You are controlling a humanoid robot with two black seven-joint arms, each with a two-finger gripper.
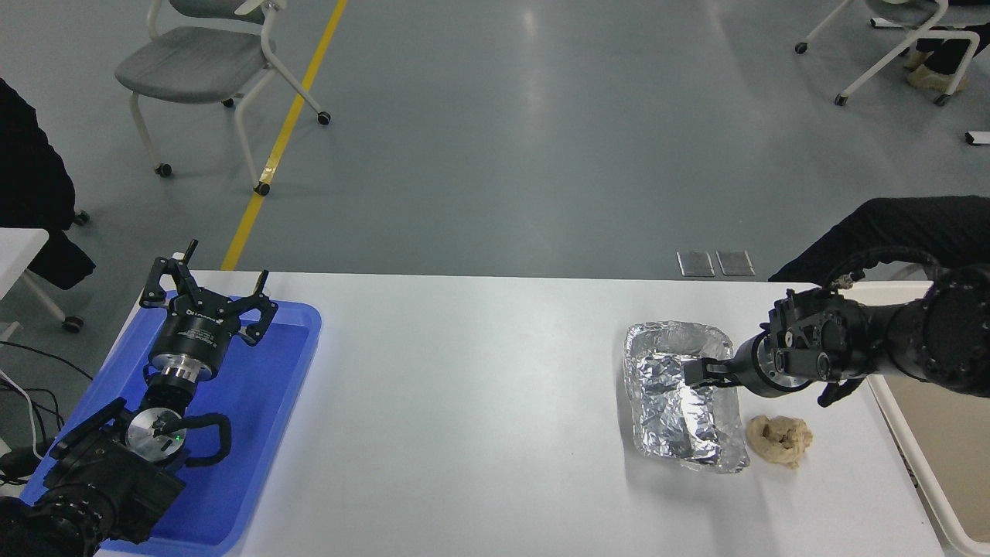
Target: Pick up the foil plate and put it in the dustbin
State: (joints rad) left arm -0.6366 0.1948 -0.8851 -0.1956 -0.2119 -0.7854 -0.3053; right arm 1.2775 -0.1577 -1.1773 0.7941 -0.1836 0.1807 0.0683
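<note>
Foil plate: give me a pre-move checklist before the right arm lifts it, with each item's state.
1. Right gripper at the foil plate, over its right rim: ok.
2. Jaws closed on the rim: cannot tell.
3. Paper wad apart from the gripper: ok, though it sits right beside the plate.
4. Dustbin free to receive, at the table's right edge: ok.
5. Left gripper parked over the blue tray: ok.

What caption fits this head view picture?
Right tool reaching into the foil plate, left tool parked above the blue tray.
</note>
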